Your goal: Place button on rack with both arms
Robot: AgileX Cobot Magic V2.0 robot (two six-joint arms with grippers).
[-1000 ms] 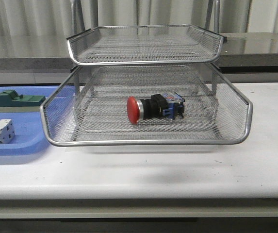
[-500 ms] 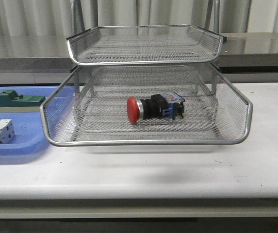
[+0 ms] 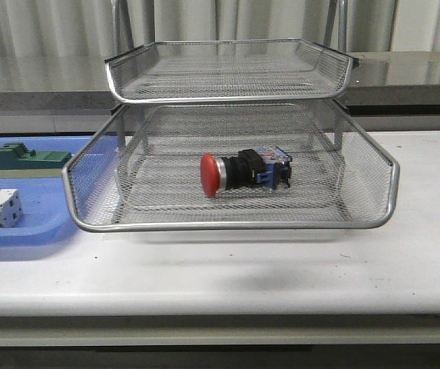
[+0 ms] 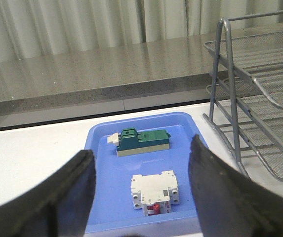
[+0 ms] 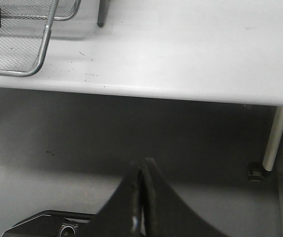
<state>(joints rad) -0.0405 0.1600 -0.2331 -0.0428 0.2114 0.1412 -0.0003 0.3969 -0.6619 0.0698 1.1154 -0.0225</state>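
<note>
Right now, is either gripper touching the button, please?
Apart. The front view shows the button lying alone in the rack; the wrist views show both grippers away from it.

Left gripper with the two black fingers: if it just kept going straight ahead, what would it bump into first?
Probably the white terminal block in the blue plastic tray, which lies centred between the open left gripper fingers; the green block sits beyond. Depth is uncertain.

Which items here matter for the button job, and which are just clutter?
Job items:
red-capped black push-button
silver wire-mesh tray rack

Clutter:
flat blue plastic tray
green block
white terminal block
</note>
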